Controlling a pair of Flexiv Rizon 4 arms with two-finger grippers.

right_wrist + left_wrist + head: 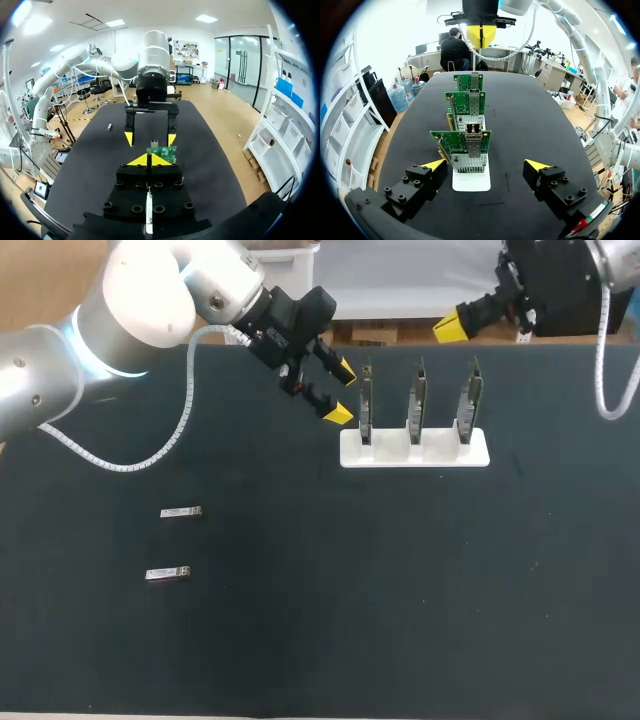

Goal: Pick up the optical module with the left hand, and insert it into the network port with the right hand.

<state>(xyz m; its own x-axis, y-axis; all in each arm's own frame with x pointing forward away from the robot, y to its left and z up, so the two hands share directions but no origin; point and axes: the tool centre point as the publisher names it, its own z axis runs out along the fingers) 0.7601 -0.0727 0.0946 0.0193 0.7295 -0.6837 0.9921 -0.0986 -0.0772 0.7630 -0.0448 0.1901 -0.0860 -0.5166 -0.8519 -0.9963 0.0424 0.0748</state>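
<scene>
Yellow-tipped and spread wide, the left gripper (pixel 342 392) hangs empty just beside the leftmost of three green network cards (pixel 366 405), which stand in a white rack (pixel 415 452) at the table's far middle. Two silver optical modules (pixel 181 512) lie untouched on the black tabletop (pixel 400 590), well apart from it at the near left. The right gripper (pixel 148 160) sits at the far right, tips pinched together on nothing. The pick-up looks not yet begun. Next, the left arm (pixel 60 370) would need to reach a module and straddle it.

A black table (pixel 420 620) — a white stand (pixel 478 453) near its far edge.
</scene>
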